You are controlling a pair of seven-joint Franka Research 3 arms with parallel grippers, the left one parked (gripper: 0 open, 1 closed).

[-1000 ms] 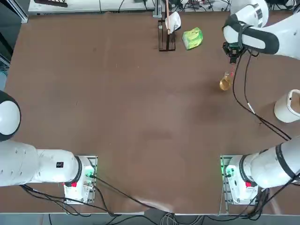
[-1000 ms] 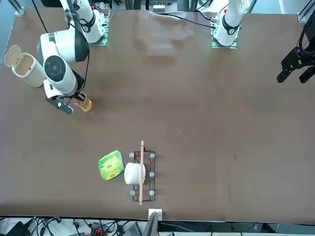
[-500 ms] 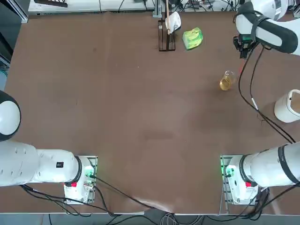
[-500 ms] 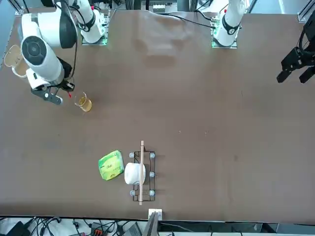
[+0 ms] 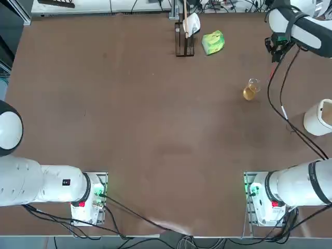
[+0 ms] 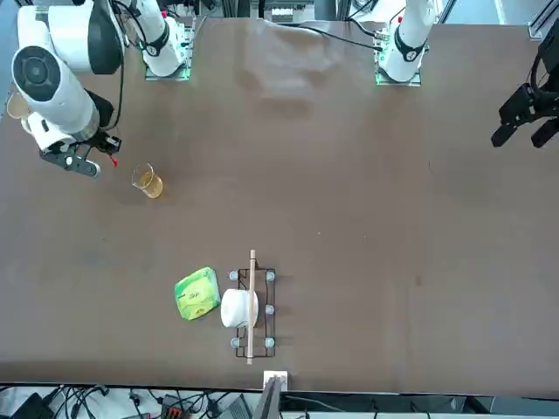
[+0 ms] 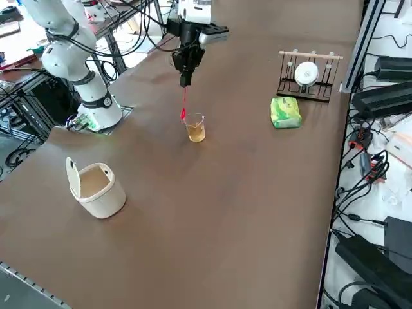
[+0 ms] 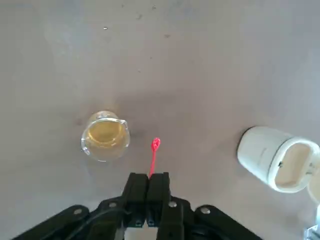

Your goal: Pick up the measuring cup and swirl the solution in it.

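The measuring cup (image 5: 250,91) (image 6: 148,182) (image 7: 196,128) (image 8: 105,136) is a small clear glass vessel standing upright on the brown table, right of centre. The amber solution (image 8: 104,135) fills its lower part. My right gripper (image 5: 276,47) (image 6: 85,164) (image 7: 185,78) (image 8: 150,180) hangs high above the table, off to the side of the cup and apart from it. Its fingers are shut on a thin red stick (image 8: 154,156) (image 7: 183,104) that points straight down. The stick's tip hangs beside the cup's rim, outside the glass.
A white lidded container (image 5: 317,118) (image 7: 96,188) (image 8: 277,160) stands near the table's right edge. At the far edge lie a green packet (image 5: 213,41) (image 7: 285,112) and a wire rack with a white roll (image 5: 185,31) (image 7: 308,74).
My right gripper has risen and drawn away from the cup toward the far right edge, carrying the red stick with it. The cup has stayed in place.
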